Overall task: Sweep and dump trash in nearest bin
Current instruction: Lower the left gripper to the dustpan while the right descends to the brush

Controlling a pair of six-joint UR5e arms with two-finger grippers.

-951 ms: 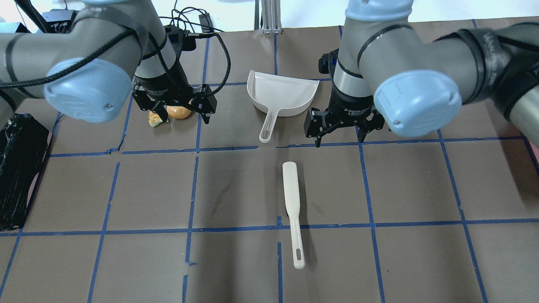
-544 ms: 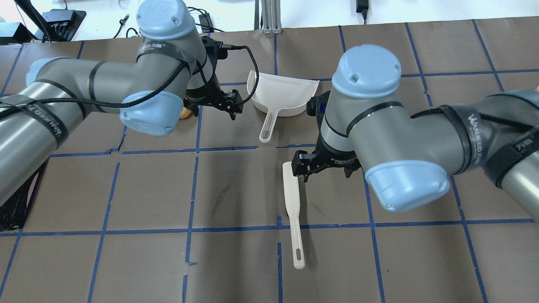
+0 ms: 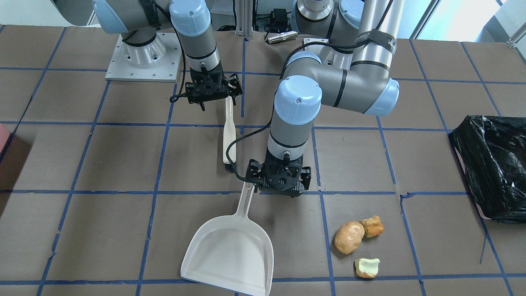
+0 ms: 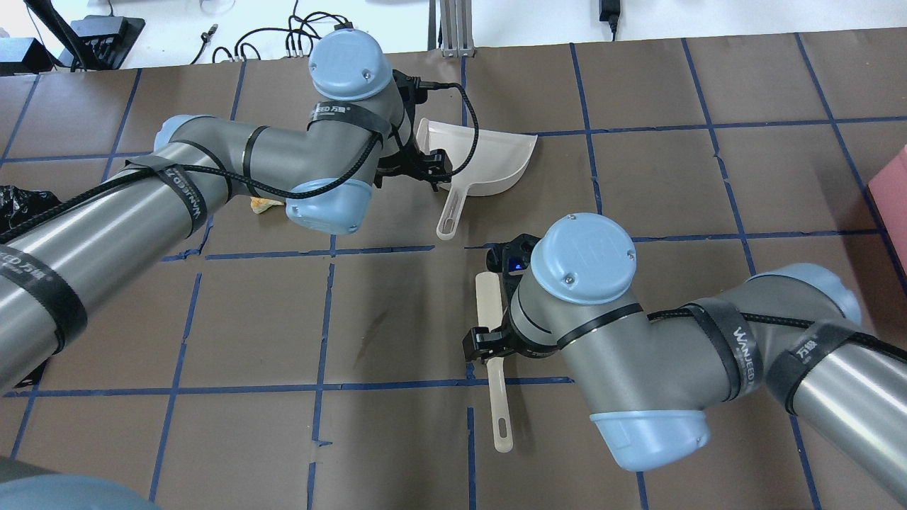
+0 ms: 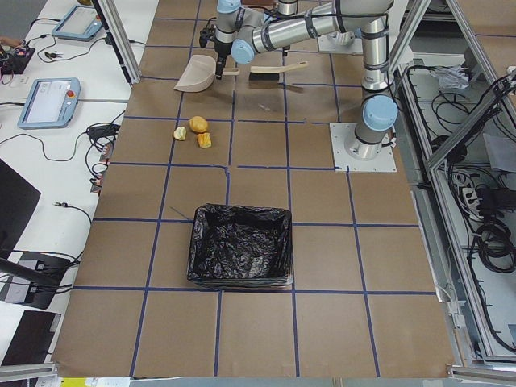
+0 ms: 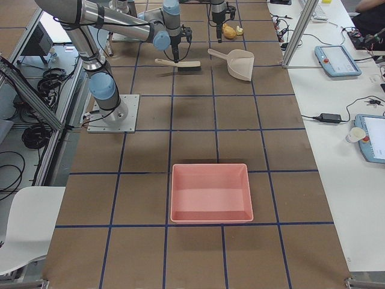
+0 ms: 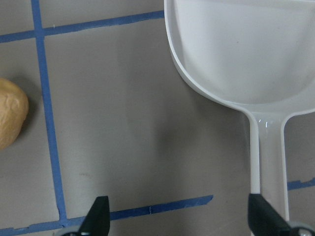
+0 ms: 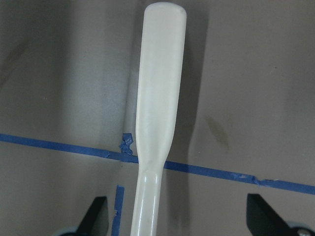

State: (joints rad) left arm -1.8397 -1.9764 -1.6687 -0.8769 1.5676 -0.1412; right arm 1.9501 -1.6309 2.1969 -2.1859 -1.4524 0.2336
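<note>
Over the tools I am setting up the pick-up: the left gripper (image 7: 181,219) is hovering, jaws released, with the dustpan (image 7: 246,49) handle under one finger. The right gripper (image 8: 179,219) is hanging spread astride the brush (image 8: 157,98), so next I am centring, lowering and clenching. The trash (image 3: 349,237) is lying just beside the dustpan toward the bin (image 3: 489,164), which is gaping upward well apart; the brush is lying lengthwise, head pointing away from the robot's base.

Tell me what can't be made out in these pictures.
- Overhead view: the left arm covers the trash, all but a pale yellow sliver.
- Overhead view: the black-lined bin is mostly behind that arm and cut off by the left edge.
- Left wrist view: the dustpan handle runs off the bottom edge, so whether the fingers touch it is unclear.
</note>
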